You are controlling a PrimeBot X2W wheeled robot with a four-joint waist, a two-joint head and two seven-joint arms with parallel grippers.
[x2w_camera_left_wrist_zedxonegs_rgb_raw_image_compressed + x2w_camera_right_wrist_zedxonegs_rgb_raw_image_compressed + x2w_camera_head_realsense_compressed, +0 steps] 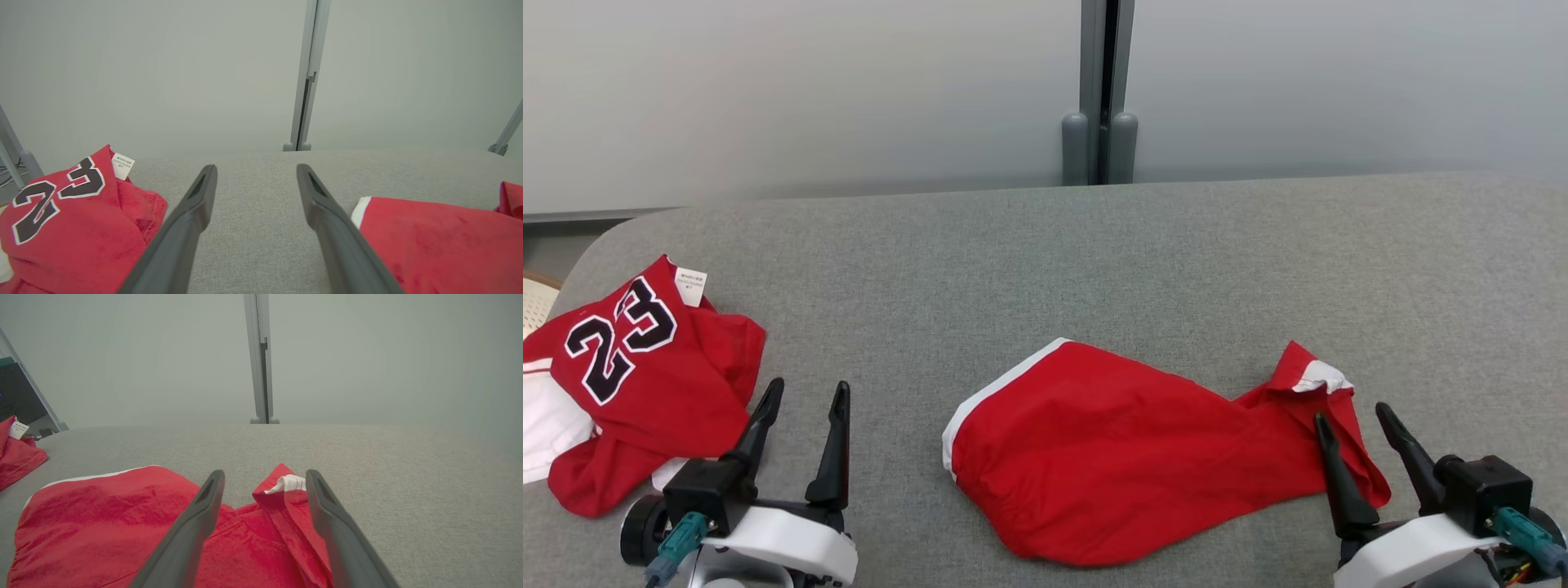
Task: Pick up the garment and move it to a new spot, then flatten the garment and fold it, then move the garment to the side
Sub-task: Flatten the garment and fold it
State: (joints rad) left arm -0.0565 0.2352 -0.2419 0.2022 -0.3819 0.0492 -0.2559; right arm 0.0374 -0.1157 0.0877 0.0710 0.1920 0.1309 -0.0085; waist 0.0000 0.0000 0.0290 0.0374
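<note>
Left hand and right hand stand wide, empty; the left is over bare bench beside the jersey, the right at the garment's bunched end. Pinching that bunch could catch one layer and drag it twisted. Red, white-trimmed, it lies crumpled mid-bench.

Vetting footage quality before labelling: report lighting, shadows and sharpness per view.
Head view: soft even light, faint shadow under the red garment, no glare. Left wrist view: left end effector blurs toward the lens; jersey sharp. Right wrist view: diffuse light, red garment crisp.
</note>
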